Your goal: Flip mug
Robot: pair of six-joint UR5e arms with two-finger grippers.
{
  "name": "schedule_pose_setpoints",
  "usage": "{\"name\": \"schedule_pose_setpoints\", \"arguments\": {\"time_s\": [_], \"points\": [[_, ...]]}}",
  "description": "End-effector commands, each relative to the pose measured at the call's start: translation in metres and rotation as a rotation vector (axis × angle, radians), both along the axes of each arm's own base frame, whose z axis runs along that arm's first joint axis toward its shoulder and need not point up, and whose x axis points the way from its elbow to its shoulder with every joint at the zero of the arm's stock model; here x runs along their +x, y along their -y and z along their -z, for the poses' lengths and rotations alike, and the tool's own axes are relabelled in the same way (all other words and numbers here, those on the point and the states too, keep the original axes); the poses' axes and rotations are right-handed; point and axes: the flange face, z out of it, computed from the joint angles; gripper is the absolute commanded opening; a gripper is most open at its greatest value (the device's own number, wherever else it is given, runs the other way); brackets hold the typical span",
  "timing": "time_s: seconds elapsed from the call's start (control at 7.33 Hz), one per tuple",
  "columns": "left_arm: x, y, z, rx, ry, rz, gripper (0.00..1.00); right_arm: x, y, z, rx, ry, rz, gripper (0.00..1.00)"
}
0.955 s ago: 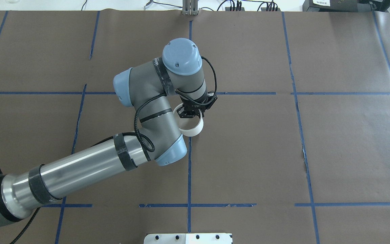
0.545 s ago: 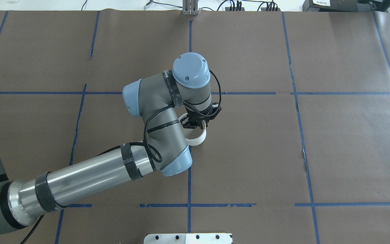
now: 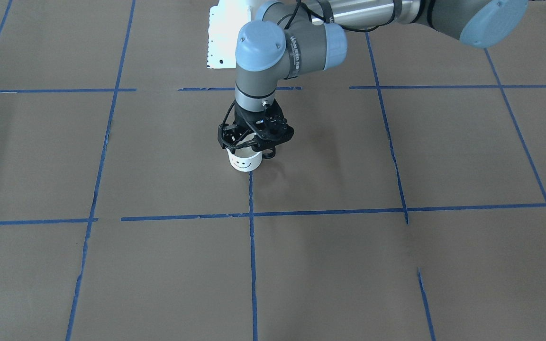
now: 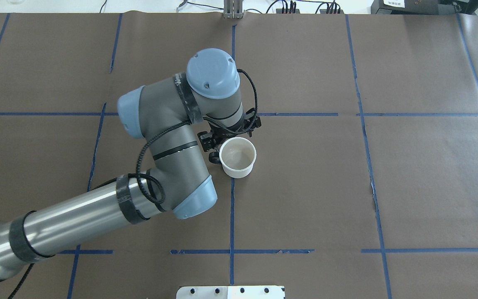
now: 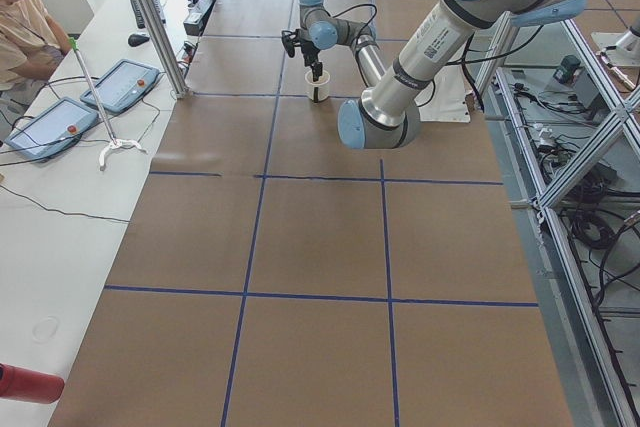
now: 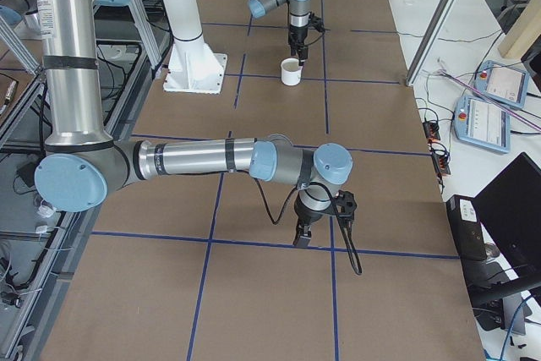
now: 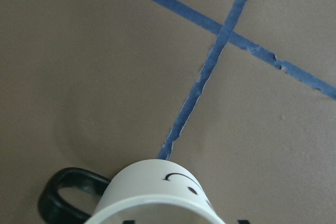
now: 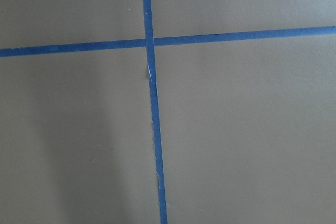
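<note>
The white mug (image 4: 237, 160) stands upright on the brown table paper, its opening up and its pale interior showing. Its smiley face shows in the front-facing view (image 3: 243, 164), and its black handle (image 4: 214, 157) points towards the robot's left. My left gripper (image 4: 223, 138) is open and empty. It hangs just above the mug and a little to the far side of it (image 3: 252, 143). The left wrist view shows the mug's rim and handle (image 7: 157, 192) at its bottom edge. My right gripper (image 6: 301, 237) shows only in the exterior right view, low over bare paper, and it is open.
The brown paper is marked with blue tape lines (image 4: 231, 207). A white base plate (image 4: 230, 292) sits at the robot's edge of the table. An operator (image 5: 25, 27) sits beside tablets at a side bench.
My left gripper held the mug's rim while lowering it. It has now let go and pulled up and a little to the left, leaving the mug standing uncovered.
</note>
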Motion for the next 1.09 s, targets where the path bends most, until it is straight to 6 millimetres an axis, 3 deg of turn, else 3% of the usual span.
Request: {"name": "schedule_pose_setpoints", "arguments": {"time_s": [0.0,0.14,0.27,0.41,0.55,0.95], "points": [[-0.151,0.025,-0.018,0.173,-0.021,-0.067,1.00,0.000,0.000,0.000,0.000,0.000,0.000,1.00],[-0.206,0.057,-0.055,0.273,0.039,-0.082,1.00,0.000,0.000,0.000,0.000,0.000,0.000,1.00],[-0.254,0.075,-0.107,0.378,0.124,-0.158,1.00,0.000,0.000,0.000,0.000,0.000,0.000,1.00],[-0.310,0.081,-0.173,0.449,0.209,-0.245,1.00,0.000,0.000,0.000,0.000,0.000,0.000,1.00],[-0.382,0.088,-0.236,0.527,0.290,-0.349,1.00,0.000,0.000,0.000,0.000,0.000,0.000,1.00],[-0.602,0.059,-0.427,0.540,0.347,-0.454,1.00,0.000,0.000,0.000,0.000,0.000,0.000,1.00]]}}
